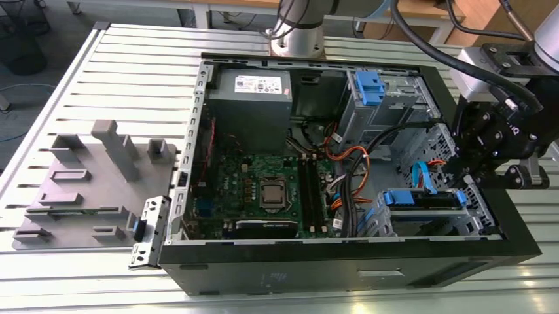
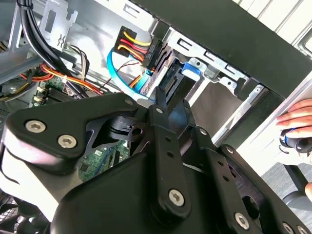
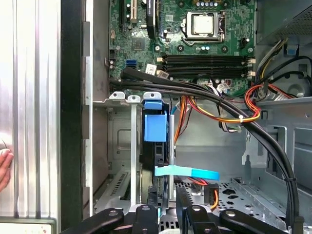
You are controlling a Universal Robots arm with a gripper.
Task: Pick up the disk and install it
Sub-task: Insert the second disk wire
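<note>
The disk (image 1: 423,199) stands on edge in the lower bay of the open computer case (image 1: 349,258), its blue carrier frame facing up. In the first wrist view the disk (image 3: 156,127) runs edge-on away from my gripper (image 3: 165,197), whose black fingers (image 3: 147,214) sit on either side of its near end, part open. In the exterior view my gripper (image 1: 456,186) hangs over the bay's end by the case's right wall. In the second wrist view the gripper (image 2: 163,92) reaches to the disk's blue frame (image 2: 191,69).
A flat blue cable (image 3: 187,172) and orange and black cable bundles (image 3: 229,114) cross beside the bay. The motherboard (image 1: 266,190), power supply box (image 1: 253,85) and upper drive cage (image 1: 370,88) fill the case. A grey fixture (image 1: 88,183) lies outside on the exterior view's left. A hand (image 2: 297,114) rests outside.
</note>
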